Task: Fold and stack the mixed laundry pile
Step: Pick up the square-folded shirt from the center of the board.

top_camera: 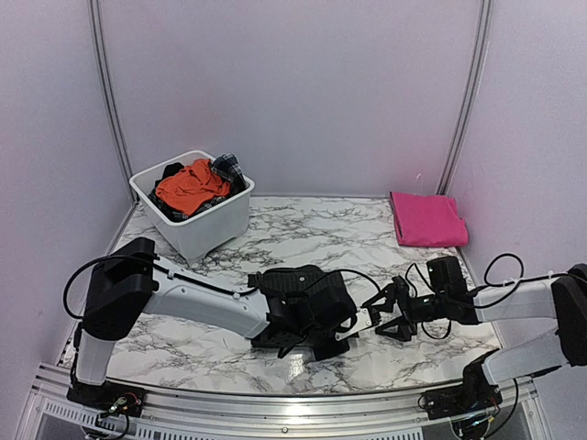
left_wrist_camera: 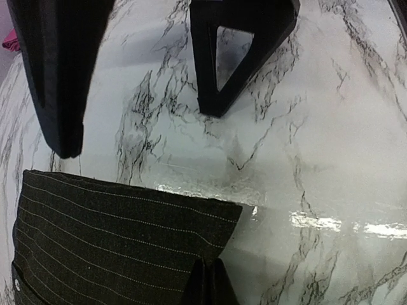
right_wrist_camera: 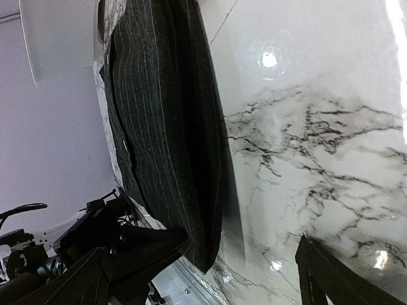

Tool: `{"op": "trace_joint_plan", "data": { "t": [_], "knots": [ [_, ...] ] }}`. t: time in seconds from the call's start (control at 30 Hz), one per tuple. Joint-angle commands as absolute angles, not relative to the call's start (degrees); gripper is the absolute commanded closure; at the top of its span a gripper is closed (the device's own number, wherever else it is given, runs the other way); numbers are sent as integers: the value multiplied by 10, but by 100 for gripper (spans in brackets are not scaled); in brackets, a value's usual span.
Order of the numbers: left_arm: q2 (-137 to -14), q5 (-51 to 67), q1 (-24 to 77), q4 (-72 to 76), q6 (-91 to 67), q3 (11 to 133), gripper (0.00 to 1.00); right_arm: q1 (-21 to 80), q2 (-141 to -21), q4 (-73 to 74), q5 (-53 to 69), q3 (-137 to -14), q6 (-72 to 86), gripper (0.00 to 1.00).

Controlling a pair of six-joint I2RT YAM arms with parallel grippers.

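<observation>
- Left end effector (left_wrist_camera: 205, 283) was closed on the edge of the pinstriped shirt (left_wrist_camera: 108, 241) at the front of the desk (top_camera: 303, 229); the arm (top_camera: 211, 302) hid most of it from above.
- Right end effector (top_camera: 393, 316) was wide open, just beside.
- Pink cloth (top_camera: 426, 218) sat back right; orange garment (top_camera: 188, 186) was in the tub (top_camera: 197, 225).

Lit brightly and evenly from above. Glare spots and streaks on glossy table (right_wrist_camera: 270, 60). Soft shadows beneath arms (top_camera: 202, 302). Bent at edges in wrist views; sharp on shirt (left_wrist_camera: 114, 241) pinstripes, soft up close.
</observation>
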State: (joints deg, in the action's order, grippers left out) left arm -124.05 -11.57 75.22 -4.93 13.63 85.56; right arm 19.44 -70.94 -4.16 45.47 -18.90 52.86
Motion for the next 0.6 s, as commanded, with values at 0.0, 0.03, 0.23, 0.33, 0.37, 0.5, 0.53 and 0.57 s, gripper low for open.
{"op": "trace_joint_plan", "data": {
  "t": [0.0, 0.03, 0.23, 0.33, 0.37, 0.5, 0.53, 0.57],
  "knots": [
    [-1183, -81, 749, -22, 98, 846, 100, 223, -750, -158, 466, -198, 592, 2],
    [-1176, -82, 749, -20, 95, 844, 100, 230, -765, -176, 466, -202, 607, 2],
    [-1151, -76, 749, -10, 92, 832, 100, 276, -858, -288, 456, -233, 668, 5],
    [-1143, -66, 749, -6, 94, 823, 100, 277, -906, -325, 453, -253, 685, 10],
    [-1141, -62, 750, -5, 95, 820, 100, 278, -930, -340, 454, -262, 692, 13],
    [-1132, -53, 754, -5, 103, 806, 100, 279, -995, -386, 458, -289, 723, 22],
    [-1131, -53, 755, -5, 105, 802, 100, 279, -1009, -389, 459, -296, 727, 26],
    [-1129, -54, 755, -5, 107, 799, 100, 279, -1023, -394, 459, -303, 730, 29]
  ]
}}
